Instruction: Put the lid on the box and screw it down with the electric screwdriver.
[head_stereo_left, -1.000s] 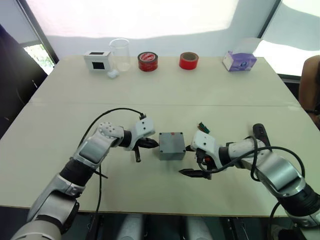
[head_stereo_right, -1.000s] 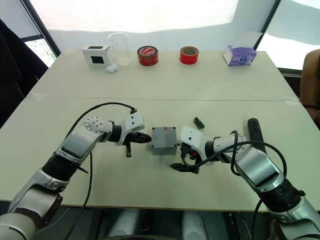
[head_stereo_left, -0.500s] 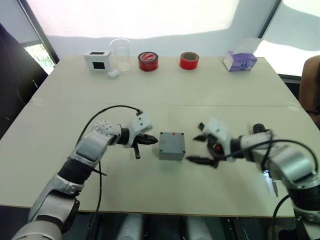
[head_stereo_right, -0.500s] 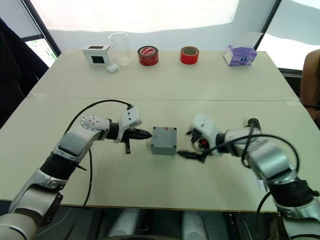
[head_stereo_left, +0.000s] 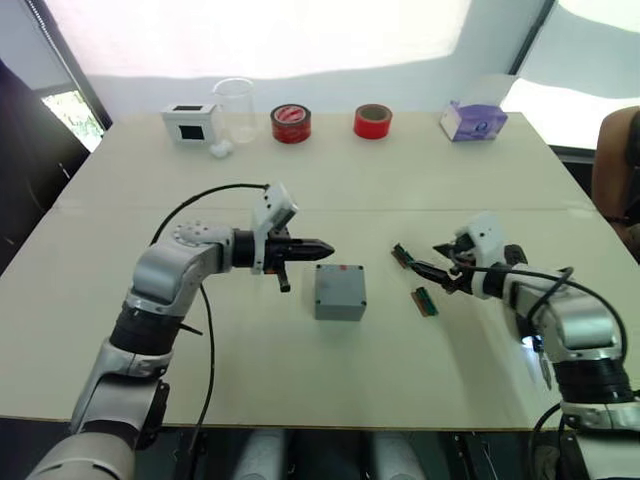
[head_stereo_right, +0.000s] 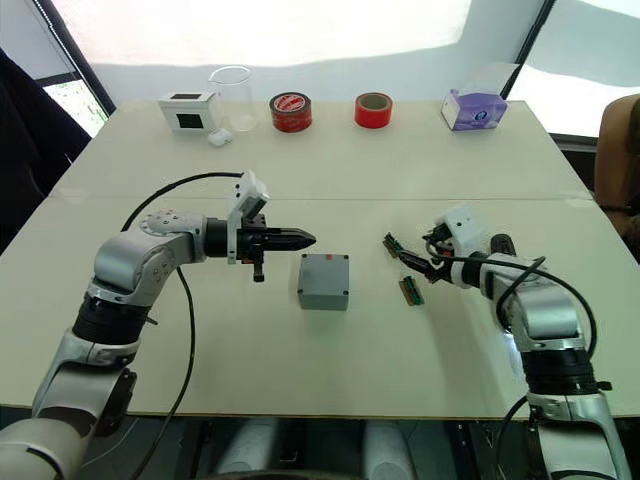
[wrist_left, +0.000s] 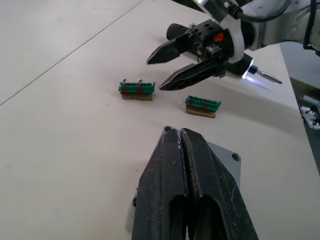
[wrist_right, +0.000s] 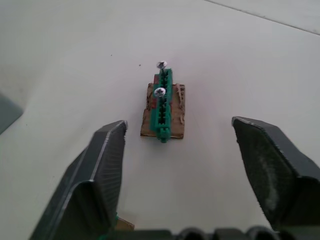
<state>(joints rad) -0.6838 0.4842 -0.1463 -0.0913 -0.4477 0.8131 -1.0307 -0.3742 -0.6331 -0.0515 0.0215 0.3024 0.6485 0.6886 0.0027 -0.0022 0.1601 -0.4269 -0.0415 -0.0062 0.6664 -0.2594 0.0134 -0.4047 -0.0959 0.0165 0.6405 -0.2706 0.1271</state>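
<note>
The grey box (head_stereo_left: 340, 291) stands mid-table with a small red mark on its flat, closed top. I cannot tell the lid apart from the box. My left gripper (head_stereo_left: 322, 247) hovers shut and empty just above the box's far left corner. My right gripper (head_stereo_left: 425, 272) is open to the right of the box, between two green connector strips (head_stereo_left: 402, 255) (head_stereo_left: 425, 300); in the right wrist view one strip (wrist_right: 164, 105) lies ahead between its fingers. The electric screwdriver (head_stereo_right: 502, 243) lies mostly hidden under my right forearm, and its bit (wrist_left: 267, 77) shows in the left wrist view.
Along the far edge stand a white box with a black screen (head_stereo_left: 193, 122), a clear beaker (head_stereo_left: 237, 108), two red tape rolls (head_stereo_left: 290, 122) (head_stereo_left: 372, 120) and a purple tissue box (head_stereo_left: 473, 121). A black cable loops over my left arm.
My right gripper has drawn away from the box to the right, over to the green strips. My left gripper has risen and slid over the box's far left corner.
</note>
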